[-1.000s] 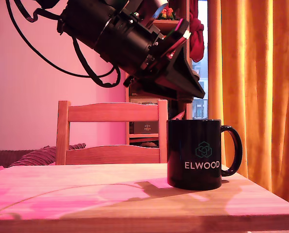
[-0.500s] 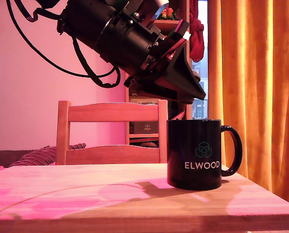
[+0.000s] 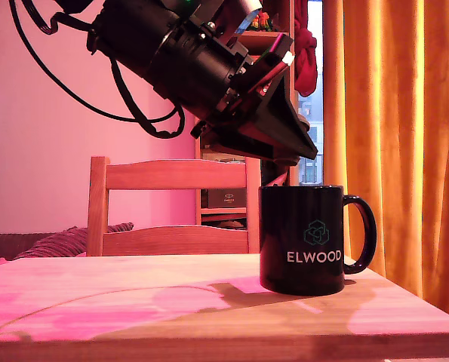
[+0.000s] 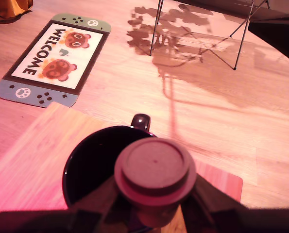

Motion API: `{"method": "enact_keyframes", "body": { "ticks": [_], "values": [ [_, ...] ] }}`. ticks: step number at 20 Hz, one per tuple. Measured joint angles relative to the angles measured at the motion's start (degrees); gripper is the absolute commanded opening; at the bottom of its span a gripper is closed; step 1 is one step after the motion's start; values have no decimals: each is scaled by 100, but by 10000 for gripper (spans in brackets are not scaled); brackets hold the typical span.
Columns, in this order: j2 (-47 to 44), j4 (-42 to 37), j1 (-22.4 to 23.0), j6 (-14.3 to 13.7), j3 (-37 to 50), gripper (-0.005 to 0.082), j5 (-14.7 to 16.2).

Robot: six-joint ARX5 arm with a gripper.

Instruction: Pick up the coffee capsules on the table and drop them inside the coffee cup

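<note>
In the exterior view the black "ELWOOD" coffee cup point(image 3: 303, 238) stands on the wooden table point(image 3: 171, 305) near its right end. My gripper point(image 3: 293, 153) hangs just above the cup's rim, tilted down. The wrist view shows it shut on a coffee capsule point(image 4: 154, 166), a brownish pod whose round flat end faces the camera. The capsule sits between the dark fingers point(image 4: 93, 206), directly over the coffee cup's open mouth point(image 4: 92, 165), with the handle point(image 4: 141, 121) beyond it. No other coffee capsules show on the table. In the exterior view the gripper partly hides the held capsule.
A wooden slat-back chair point(image 3: 171, 204) stands behind the table, and an orange curtain point(image 3: 394, 136) hangs at the exterior view's right. Below the table corner point(image 4: 32, 160), the wrist view shows a "WELCOME" floor mat point(image 4: 54, 58) and a thin metal-legged stand point(image 4: 202, 34).
The arm has shifted very slightly, its body a touch lower and further to the exterior view's left. The gripper tip stays above the cup. The cup has not moved.
</note>
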State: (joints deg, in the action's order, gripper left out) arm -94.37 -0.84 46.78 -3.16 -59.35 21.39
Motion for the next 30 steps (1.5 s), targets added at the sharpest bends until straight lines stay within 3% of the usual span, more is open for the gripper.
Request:
{"method": "enact_keyframes", "body": {
  "ticks": [3, 6, 9, 17, 22, 27, 30],
  "values": [
    [0, 0, 0, 0, 0, 177, 0],
    [0, -35, 0, 0, 0, 426, 0],
    [0, -109, 0, 0, -2, 575, -83],
    [0, -175, 0, -2, -2, 580, -236],
    [0, -149, 0, -2, -2, 434, -208],
    [352, 570, 0, -4, -2, 53, -92],
    [1012, 1108, -11, -13, -2, -19, -87]
  ]
}}
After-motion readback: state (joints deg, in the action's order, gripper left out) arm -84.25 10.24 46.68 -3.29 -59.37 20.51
